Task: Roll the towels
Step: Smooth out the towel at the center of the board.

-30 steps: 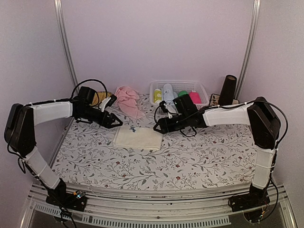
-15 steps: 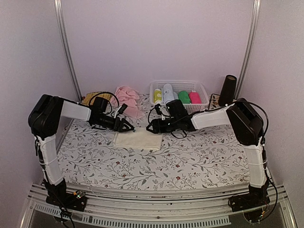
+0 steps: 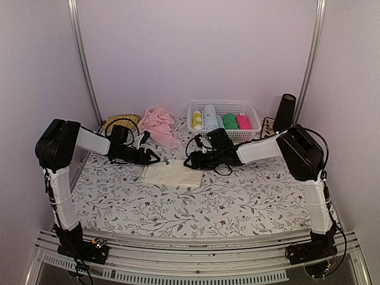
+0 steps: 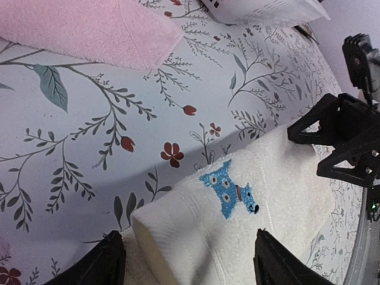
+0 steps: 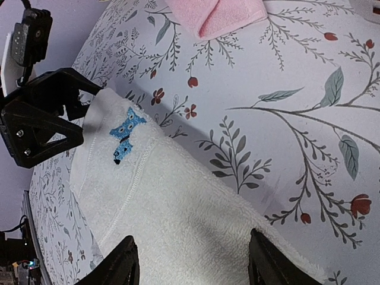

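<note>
Floral tablecloth [image 3: 237, 202] bears cream towel [image 4: 285, 196] embroidered with blue dog [image 4: 230, 195].

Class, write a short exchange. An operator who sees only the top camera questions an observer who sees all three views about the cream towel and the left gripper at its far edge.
Operator: From above, the cream towel shows a small blue spot. Is that a marking on it?
Observer: Yes. The left wrist view shows a small blue stitched animal near the towel's far edge.
Operator: Has the left gripper closed on the towel?
Observer: No. In its own view the fingers stand wide apart, with the towel's folded corner between them and not pinched.
</note>
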`<state>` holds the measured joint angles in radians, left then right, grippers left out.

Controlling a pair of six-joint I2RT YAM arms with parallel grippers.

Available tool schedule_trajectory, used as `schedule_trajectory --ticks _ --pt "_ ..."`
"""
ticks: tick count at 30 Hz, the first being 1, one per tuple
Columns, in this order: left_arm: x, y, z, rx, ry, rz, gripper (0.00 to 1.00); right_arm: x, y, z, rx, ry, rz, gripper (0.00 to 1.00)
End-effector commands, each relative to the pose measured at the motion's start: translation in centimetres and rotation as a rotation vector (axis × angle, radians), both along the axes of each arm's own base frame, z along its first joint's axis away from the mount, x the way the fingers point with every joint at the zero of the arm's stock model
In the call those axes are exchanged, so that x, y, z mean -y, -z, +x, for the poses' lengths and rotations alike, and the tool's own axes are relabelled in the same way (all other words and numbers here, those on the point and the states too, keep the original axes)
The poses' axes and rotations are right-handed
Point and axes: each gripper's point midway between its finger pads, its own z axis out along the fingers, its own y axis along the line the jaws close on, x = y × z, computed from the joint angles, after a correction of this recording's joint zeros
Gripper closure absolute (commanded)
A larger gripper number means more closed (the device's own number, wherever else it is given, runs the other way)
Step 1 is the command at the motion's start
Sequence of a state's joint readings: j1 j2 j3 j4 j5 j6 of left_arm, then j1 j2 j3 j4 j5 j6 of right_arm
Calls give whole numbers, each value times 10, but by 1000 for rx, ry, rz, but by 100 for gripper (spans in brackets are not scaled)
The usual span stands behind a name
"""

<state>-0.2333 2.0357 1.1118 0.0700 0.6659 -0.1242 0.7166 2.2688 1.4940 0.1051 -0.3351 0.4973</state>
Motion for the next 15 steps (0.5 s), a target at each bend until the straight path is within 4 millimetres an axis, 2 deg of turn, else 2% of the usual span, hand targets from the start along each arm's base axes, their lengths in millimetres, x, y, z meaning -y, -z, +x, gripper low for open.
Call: schedule_trajectory --ticks 1,4,6,10,12,15 --pt "-13 -4 7 48 -42 54 25 -3 -12 -1 -1 -39 19 37" --pt "-7 -25 9 92 -11 12 23 -4 -33 -3 36 -65 28 36" --pt "-1 -59 11 151 18 -36 21 -3 -45 -5 58 -80 28 36" --pt "-1 -95 8 235 37 -40 14 2 -67 -12 99 -102 15 30" --pt "-14 -93 13 253 -23 49 12 9 -78 -15 128 -99 -5 27" --pt "-34 -75 15 213 -82 183 12 26 -92 -24 174 -86 -49 22"
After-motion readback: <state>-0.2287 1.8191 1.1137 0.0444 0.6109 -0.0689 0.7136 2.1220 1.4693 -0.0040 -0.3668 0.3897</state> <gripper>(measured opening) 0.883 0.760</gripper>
